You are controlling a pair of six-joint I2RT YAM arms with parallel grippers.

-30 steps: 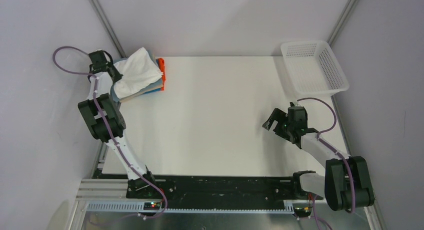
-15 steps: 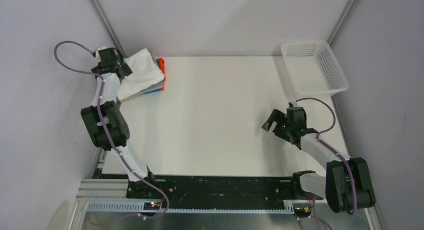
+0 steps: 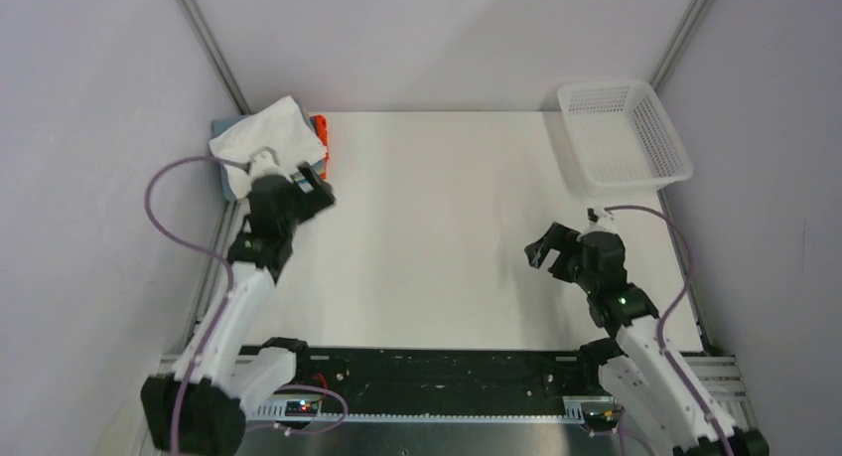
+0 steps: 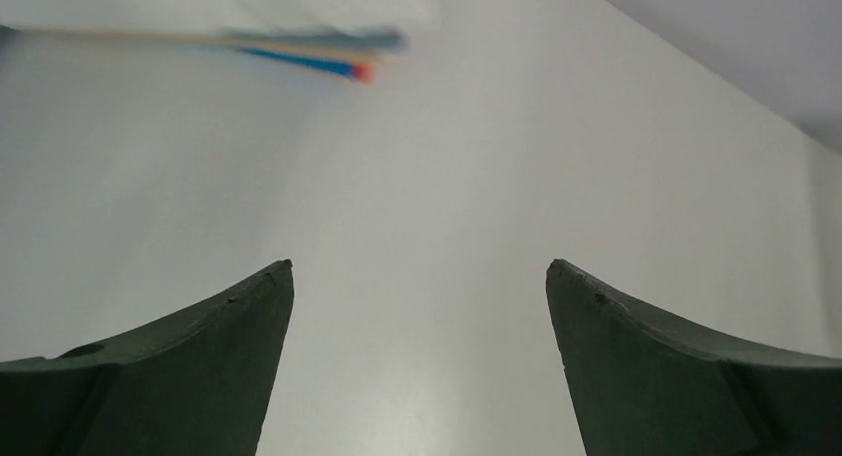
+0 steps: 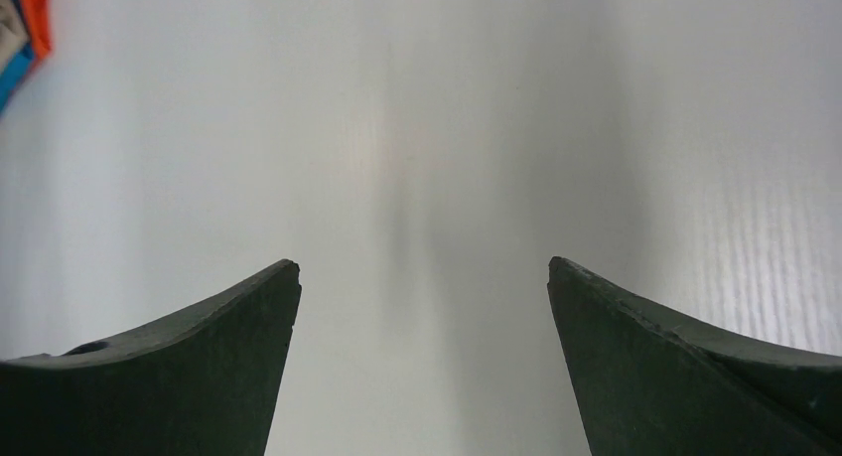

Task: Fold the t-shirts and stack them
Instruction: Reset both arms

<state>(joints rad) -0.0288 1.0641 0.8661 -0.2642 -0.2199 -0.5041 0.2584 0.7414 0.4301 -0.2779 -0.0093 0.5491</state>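
While the t-shirts [image 3: 260, 150] lie stacked in the upper left of the top view, we see the white shirt [image 3: 270, 133] uppermost, with blue and orange edges peeking out at its right. Our left gripper [image 3: 313, 193] hangs near the stack's lower right, jaws spread wide. Our right gripper [image 3: 544, 249], centre right above the table [image 3: 437, 228], gapes wide too. The basket [image 3: 672, 138] sits upper right.

Robotics lab test cell, not a home or shop. Plain white surface [image 3: 437, 228] boxed in by bare pale-grey wall panels [image 3: 89, 128] joined by metal corner struts [image 3: 209, 44]. Left arm [image 3: 238, 297] and right arm [image 3: 645, 342] bolted to a black base plate [image 3: 447, 372] on aluminium framing [image 3: 189, 372]. Slotted cable duct [image 3: 427, 413] and loose purple cables [image 3: 149, 193] along the near edge.
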